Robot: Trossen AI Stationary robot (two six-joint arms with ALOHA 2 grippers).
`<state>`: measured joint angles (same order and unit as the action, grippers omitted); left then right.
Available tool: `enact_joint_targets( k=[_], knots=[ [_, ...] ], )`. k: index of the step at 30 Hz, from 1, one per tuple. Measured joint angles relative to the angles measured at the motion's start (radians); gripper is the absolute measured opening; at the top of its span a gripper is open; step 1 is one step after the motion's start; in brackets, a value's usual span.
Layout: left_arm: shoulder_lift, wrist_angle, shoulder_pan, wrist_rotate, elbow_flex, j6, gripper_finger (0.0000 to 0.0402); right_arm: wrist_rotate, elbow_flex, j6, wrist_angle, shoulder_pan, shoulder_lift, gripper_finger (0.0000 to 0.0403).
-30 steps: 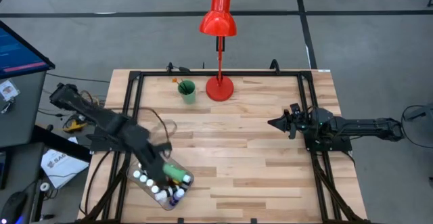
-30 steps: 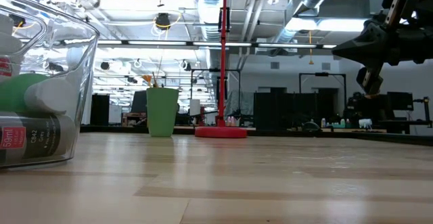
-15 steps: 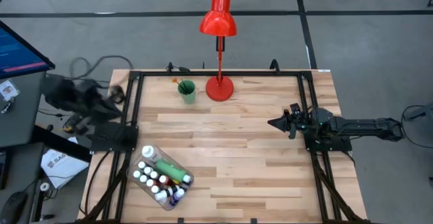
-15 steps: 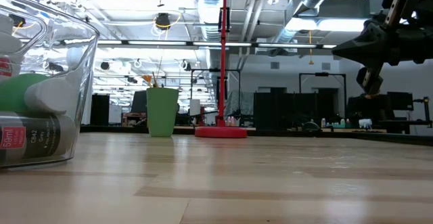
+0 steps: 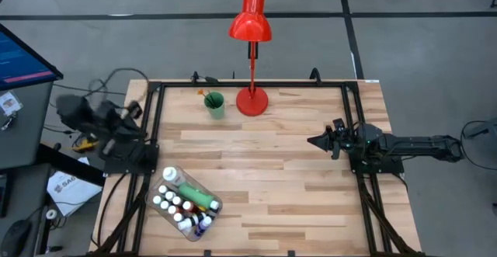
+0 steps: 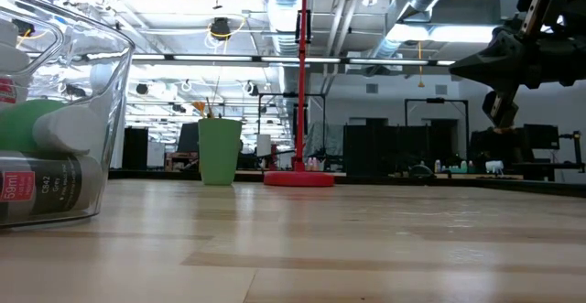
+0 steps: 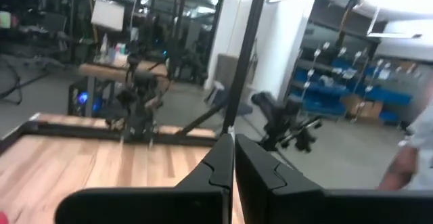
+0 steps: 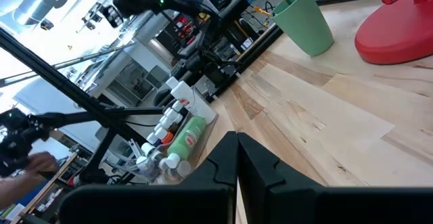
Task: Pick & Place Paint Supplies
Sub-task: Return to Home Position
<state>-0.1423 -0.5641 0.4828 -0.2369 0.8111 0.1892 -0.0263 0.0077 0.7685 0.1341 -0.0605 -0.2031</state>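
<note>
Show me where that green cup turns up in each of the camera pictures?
High view: the green cup stands near the far edge of the table, just left of the red lamp base.
Low view: the green cup is far off, left of centre, left of the red lamp base.
Left wrist view: not in it.
Right wrist view: the green cup stands close beside the red lamp base.
Shared landmark: the red lamp base.

Your arms are matte black all over. A dark cable [image 5: 118, 71] loops out behind the left gripper [image 7: 234, 149]. Behind the right gripper [image 8: 237, 146], the right arm [image 5: 415, 144] runs slim and tubular. Both grippers' fingers [image 7: 215, 166] are angular black plates with stepped edges.
</note>
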Motion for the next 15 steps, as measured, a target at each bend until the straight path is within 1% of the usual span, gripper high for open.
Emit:
enact_joint_targets(
  k=[4,7,12,15],
  knots=[
    [0.0,0.096,0.0,-0.008,-0.144,0.0,0.0003,0.0,0.0,0.0,0.0,0.0,0.0,0.0],
    [0.0,0.233,0.0,-0.007,-0.252,-0.002,0.0003,0.0,0.0,0.0,0.0,0.0,0.0,0.0],
    [0.0,0.42,0.0,0.031,-0.424,0.009,0.0002,0.0,0.0,0.0,0.0,0.0,0.0,0.0],
    [0.001,0.551,0.0,0.035,-0.519,0.022,0.0002,0.0,0.0,0.0,0.0,0.0,0.0,0.0]
  ],
)
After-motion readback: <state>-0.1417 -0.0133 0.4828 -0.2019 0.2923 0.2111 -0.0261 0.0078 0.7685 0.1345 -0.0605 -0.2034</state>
